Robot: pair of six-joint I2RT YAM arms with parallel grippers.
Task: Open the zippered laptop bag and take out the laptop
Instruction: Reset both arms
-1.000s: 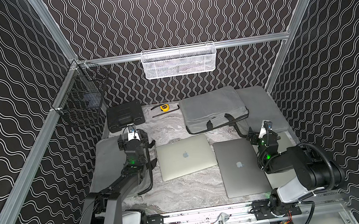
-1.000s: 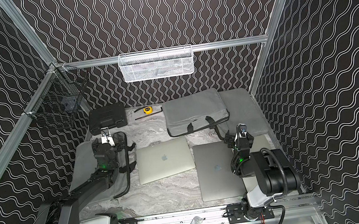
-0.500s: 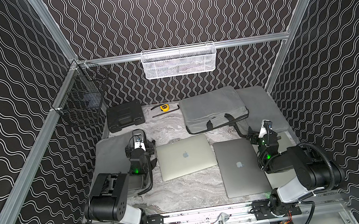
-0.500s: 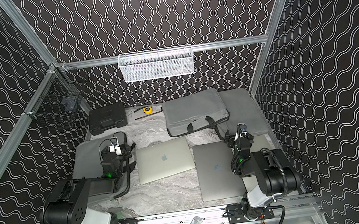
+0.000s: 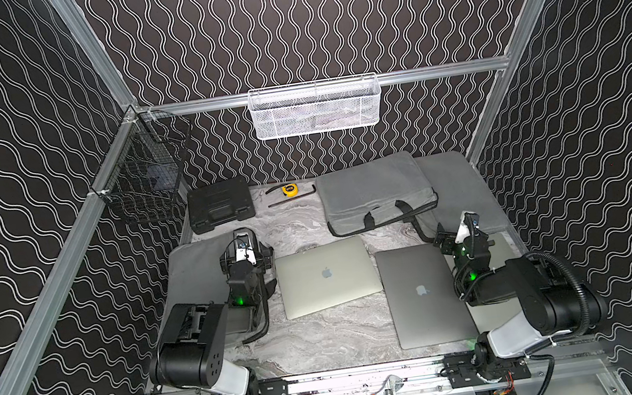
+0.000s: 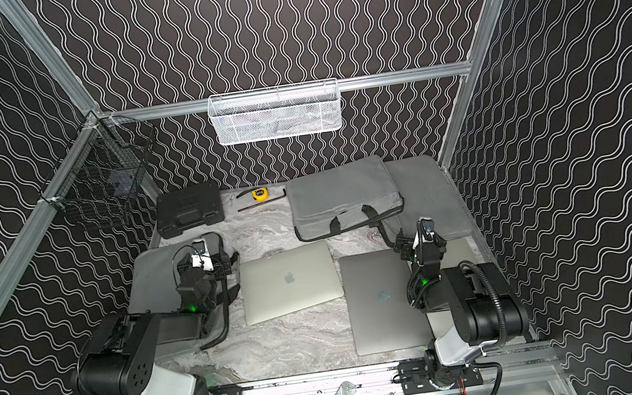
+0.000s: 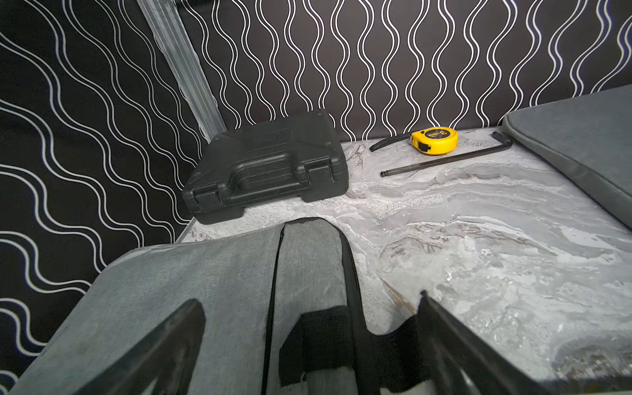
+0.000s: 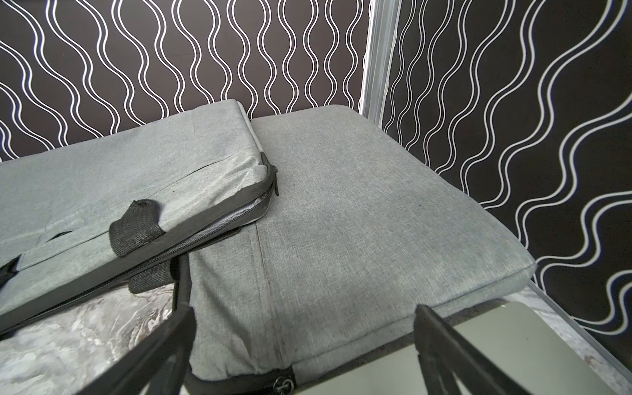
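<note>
Tabletop point(image 5: 326, 340): left claw point(image 7: 307, 301), right claw point(image 8: 303, 309) spread, held low.

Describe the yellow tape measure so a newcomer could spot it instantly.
Look at the back wall, below the white mesh basket. On the marble tabletop there, between the black tool case and the grey laptop bag, sits the tape measure. It is the only small, round, yellow thing there, beside a thin dark hex key.
</note>
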